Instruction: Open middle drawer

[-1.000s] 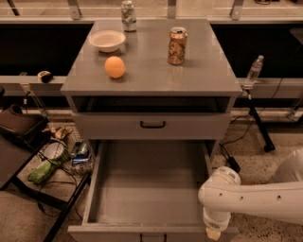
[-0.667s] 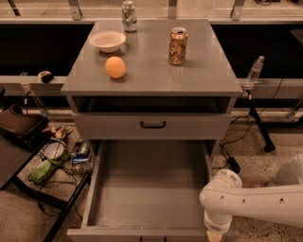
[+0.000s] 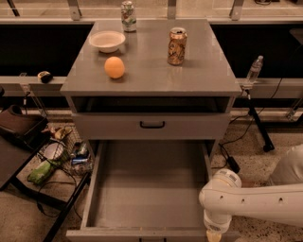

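Observation:
The grey middle drawer (image 3: 147, 189) is pulled far out of the cabinet. Its wide shallow tray is empty, and its front panel is cut off by the bottom edge of the view. Above it, another grey drawer (image 3: 109, 126) with a small black bar handle (image 3: 152, 125) is closed. My white arm comes in from the right. My gripper (image 3: 213, 235) is at the bottom edge, just beside the open drawer's right front corner, and is mostly out of view.
On the cabinet top (image 3: 151, 75) stand an orange (image 3: 114, 67), a white bowl (image 3: 107, 40), a brown can (image 3: 176, 46) and a second can (image 3: 128, 9). A wire basket of clutter (image 3: 61, 151) sits to the left. A water bottle (image 3: 254, 70) and cables (image 3: 232, 163) are to the right.
My arm's end has stayed in about the same place. The drawer stays pulled out as before.

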Robot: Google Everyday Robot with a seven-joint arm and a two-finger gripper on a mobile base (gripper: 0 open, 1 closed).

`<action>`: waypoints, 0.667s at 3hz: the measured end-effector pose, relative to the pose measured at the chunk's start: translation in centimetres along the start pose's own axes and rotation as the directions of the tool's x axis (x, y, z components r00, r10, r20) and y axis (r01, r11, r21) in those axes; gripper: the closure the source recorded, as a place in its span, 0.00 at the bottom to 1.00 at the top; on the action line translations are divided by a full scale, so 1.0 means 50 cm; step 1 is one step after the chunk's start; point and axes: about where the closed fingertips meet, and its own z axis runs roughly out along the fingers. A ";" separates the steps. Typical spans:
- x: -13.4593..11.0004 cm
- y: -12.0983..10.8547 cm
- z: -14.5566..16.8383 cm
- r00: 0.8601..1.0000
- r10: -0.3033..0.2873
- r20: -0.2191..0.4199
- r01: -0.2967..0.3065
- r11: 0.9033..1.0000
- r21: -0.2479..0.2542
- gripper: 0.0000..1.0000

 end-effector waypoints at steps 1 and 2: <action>0.000 0.000 0.000 1.000 0.000 0.000 0.000 1.000 0.000 0.26; 0.001 -0.003 -0.012 1.000 -0.011 0.006 0.011 1.000 0.005 0.03</action>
